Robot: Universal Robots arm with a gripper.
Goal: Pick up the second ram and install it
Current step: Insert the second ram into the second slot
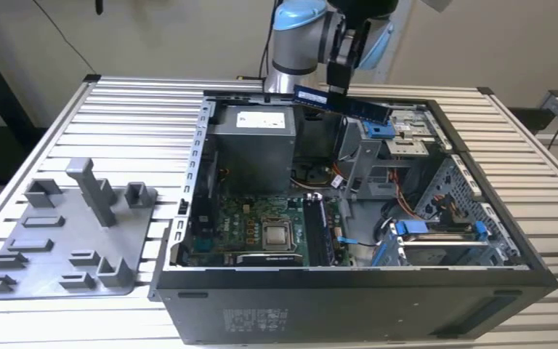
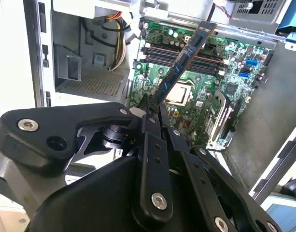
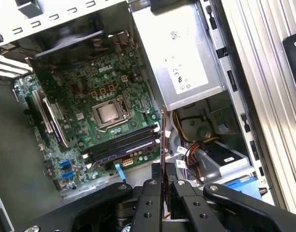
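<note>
The ram point(image 1: 349, 106) is picked up but not yet installed. It hangs clamped near its middle in the gripper point(image 2: 155, 107), over the open case's point(image 1: 357, 294) far rim and well above the slots point(image 3: 121, 145). The way down looks tight (power supply point(image 1: 252, 138) and cables point(image 3: 196, 145) crowd near the slots).

A robotics lab — slatted metal bench point(image 1: 531, 182), opened computer case point(image 1: 357, 291), grey fixture tray point(image 1: 56, 276).

Bright, even indoor light, soft shadows
</note>
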